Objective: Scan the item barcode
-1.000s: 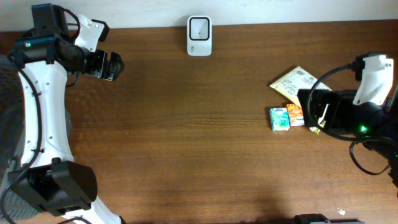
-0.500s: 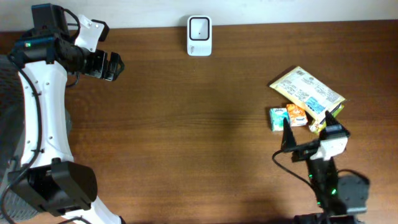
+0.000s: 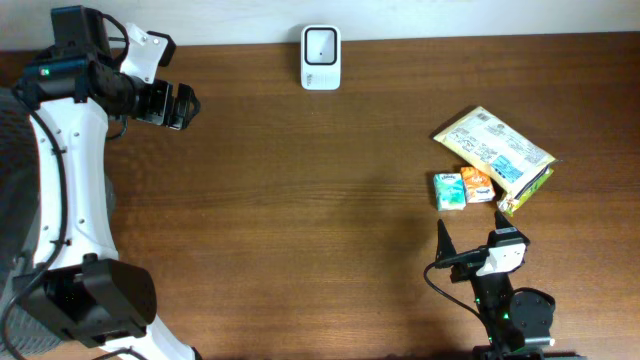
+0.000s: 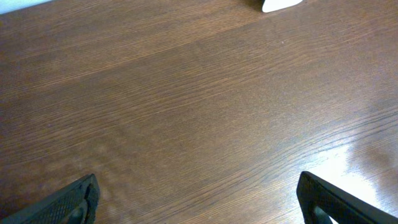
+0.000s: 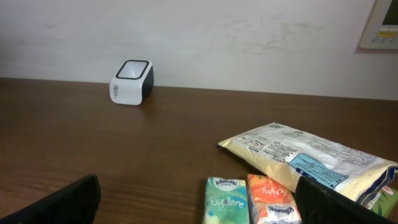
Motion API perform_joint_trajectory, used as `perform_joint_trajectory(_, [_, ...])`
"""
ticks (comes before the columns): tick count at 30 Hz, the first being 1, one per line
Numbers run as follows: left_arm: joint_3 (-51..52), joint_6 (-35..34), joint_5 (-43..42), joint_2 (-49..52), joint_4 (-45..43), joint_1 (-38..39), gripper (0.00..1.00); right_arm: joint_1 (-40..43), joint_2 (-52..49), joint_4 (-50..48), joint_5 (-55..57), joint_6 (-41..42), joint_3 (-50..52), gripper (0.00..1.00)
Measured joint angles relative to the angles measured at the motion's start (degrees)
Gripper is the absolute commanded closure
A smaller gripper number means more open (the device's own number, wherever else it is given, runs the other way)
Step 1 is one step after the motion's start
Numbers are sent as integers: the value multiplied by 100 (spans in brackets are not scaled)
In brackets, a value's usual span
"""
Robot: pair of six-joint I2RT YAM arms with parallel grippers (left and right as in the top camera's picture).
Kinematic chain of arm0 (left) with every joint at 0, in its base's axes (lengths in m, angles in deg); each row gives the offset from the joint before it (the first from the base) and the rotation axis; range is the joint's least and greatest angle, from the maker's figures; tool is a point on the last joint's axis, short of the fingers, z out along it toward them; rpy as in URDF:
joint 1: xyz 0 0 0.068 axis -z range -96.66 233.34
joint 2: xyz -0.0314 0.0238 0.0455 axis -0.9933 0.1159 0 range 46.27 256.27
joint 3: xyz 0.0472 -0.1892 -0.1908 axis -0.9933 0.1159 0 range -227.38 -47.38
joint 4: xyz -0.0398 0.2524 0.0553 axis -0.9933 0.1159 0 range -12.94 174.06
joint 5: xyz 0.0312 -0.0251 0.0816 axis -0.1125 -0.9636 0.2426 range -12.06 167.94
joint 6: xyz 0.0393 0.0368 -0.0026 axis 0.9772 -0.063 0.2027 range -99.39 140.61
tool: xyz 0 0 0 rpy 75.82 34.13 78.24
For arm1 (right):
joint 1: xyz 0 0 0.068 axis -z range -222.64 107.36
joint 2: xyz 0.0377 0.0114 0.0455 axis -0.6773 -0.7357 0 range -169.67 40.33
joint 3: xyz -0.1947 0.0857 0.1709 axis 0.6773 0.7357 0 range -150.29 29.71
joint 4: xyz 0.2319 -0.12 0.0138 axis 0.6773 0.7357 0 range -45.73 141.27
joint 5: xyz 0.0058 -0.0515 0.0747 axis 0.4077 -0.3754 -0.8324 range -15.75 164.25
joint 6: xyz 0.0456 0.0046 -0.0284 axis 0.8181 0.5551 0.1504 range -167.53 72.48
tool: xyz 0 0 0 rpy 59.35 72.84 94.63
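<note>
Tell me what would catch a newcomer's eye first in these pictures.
A small cluster of packets lies at the right of the table: a yellow bag with a green tissue pack and an orange pack beside its near edge. A white scanner stands alone at the middle of the far edge.

right gripper (image 3: 470, 242) drawn back, yellow packet (image 3: 493, 148) uncovered

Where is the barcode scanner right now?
The white scanner sits at the far edge of the table, mid-width in the overhead view, well left of the yellow packet.
</note>
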Motion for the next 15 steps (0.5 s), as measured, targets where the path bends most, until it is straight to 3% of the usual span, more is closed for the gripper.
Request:
perform_joint_trajectory(6, [0,0,68,-68,-26,39,1,0,0,0,0,17,0,1])
perform_joint_trajectory(8, [264,2,422,-629,-345,264,1,0,7,2,0,15,0,2])
perform_joint_trajectory(10, [1189,-2,586,-1816,-1545,492,1,0,9,0,0,13,0,1])
perform_joint_trajectory(13, [4166,-247,715,-3794,-4124,483,1,0,11,-9,0,15,0,1])
perform_joint_trajectory(15, [6179,-361,741,-4850,-5147,483,1,0,15,0,0,15,2,1])
